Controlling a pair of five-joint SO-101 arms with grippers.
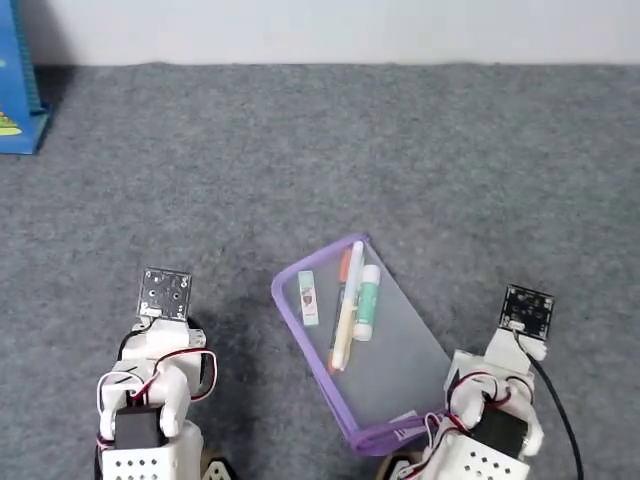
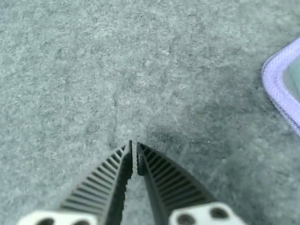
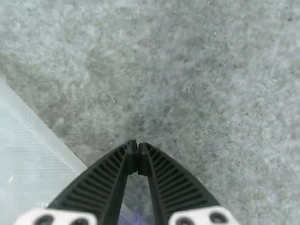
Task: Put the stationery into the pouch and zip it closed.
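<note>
grey carpet [image 1: 300, 150]: left claw [image 2: 134, 157] and right claw [image 3: 137, 157] both closed, your arms [image 1: 150, 400] folded low at bottom corners, seemingly filled pouch [image 1: 400, 355] between.

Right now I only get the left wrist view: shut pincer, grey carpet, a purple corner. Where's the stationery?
Observer: Pens, a glue stick and an eraser lie within the clear pouch outline, next to the right arm.
Operator: Right pincer?
Observer: The right pincer is shut on nothing, above carpet beside the pouch's clear edge.
Operator: Anything else out there?
Observer: A blue box at the far left, by the wall.
</note>
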